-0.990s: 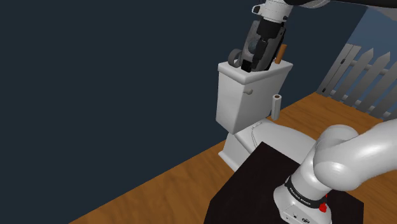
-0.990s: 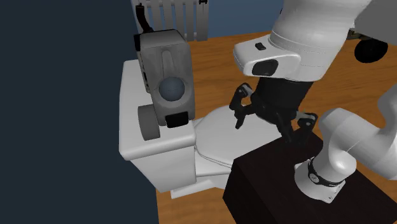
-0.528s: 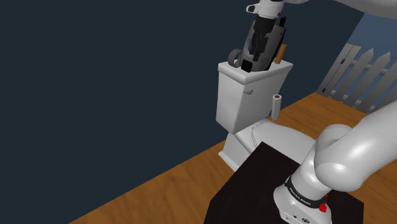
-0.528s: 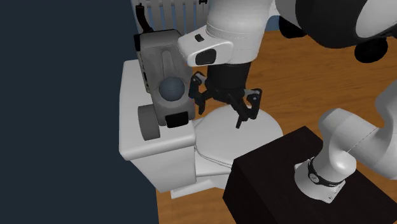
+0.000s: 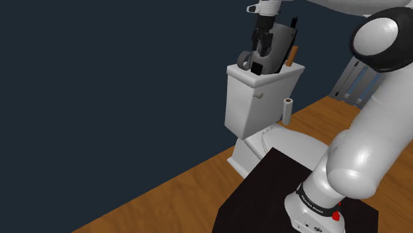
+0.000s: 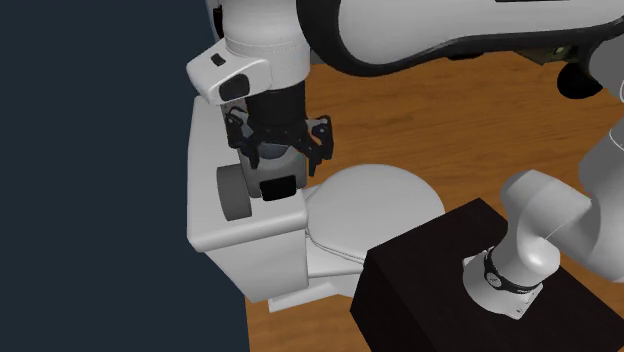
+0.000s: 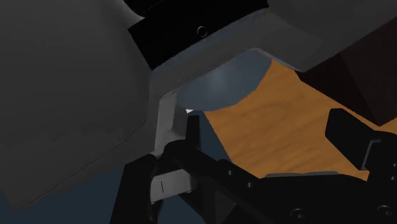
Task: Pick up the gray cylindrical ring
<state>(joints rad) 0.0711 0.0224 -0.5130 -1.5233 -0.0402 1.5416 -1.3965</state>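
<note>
I am looking at a big dark blue wall that is filling most of the shoulder view. A brown wood floor is running under it. The white arm is rising from a black box, the stand, and it is bending up and over toward the wall. A white toilet is standing against the wall. Its round lid is lying shut. A white fence is peeking out behind the arm, far back.

A dark gray boxy thing is sitting on top of the toilet tank. The end effector is hanging right over the tank, pointing down in front of that boxy thing. In the second exterior view I am seeing the end effector with its two black fingers standing wide apart. It is gripping nothing. In the wrist view the fingers are standing apart too.

The gray ring is resting on top of the tank, at the end toward the shoulder view's left. In the second exterior view the ring is lying on its side at the near end of the tank, just beside the end effector and a little lower. I cannot tell if a finger is touching it.

A small white paper roll is standing beside the tank. A thin orange-brown stick is poking up at the tank's other end.
</note>
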